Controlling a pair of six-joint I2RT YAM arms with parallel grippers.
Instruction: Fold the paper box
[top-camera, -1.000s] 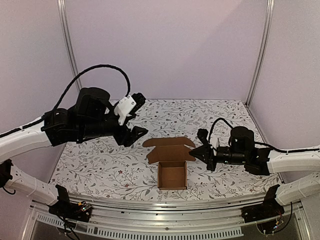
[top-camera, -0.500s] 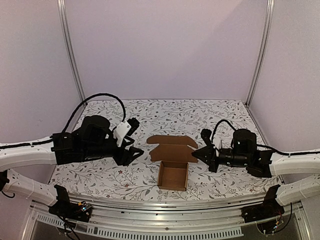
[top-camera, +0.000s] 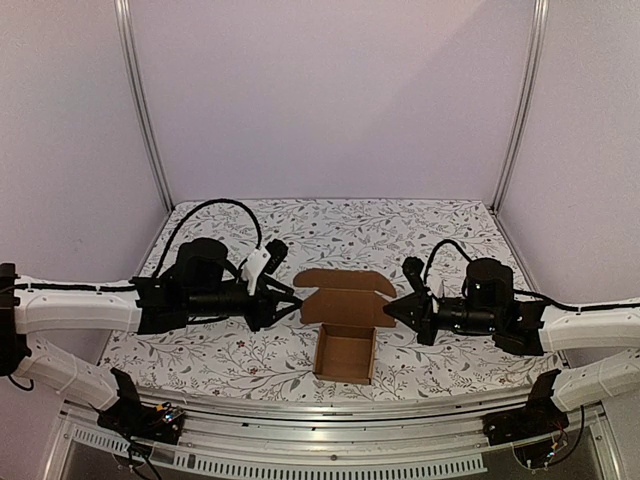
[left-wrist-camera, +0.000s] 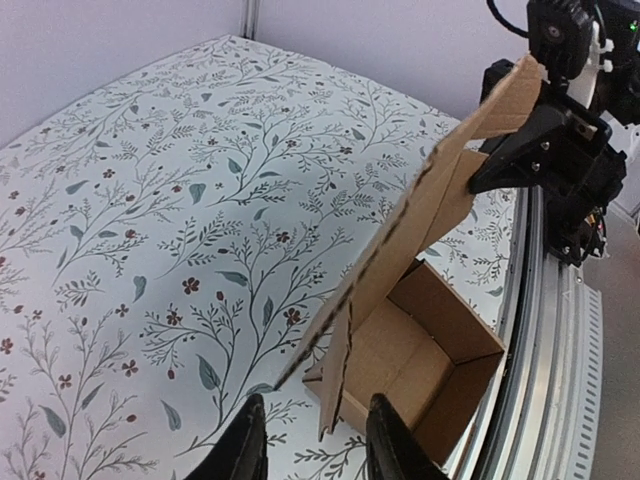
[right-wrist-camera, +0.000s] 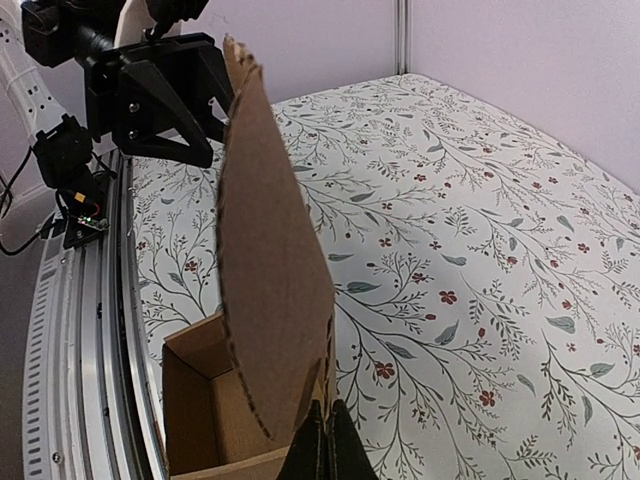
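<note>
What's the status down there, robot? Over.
Left gripper open, straddling a side flap of the paper box. Right gripper shut on its raised lid. Nothing seen blocking the fold.

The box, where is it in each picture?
Top external: box in the centre, toward the near edge.
Left wrist: lower right, lid slanting up.
Right wrist: lower left, lid standing tall.
Shared landmark: the flowery table under it.

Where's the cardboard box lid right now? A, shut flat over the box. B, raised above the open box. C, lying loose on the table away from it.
B: both wrist views show the lid standing up from the paper box, whose inside is open.
</note>
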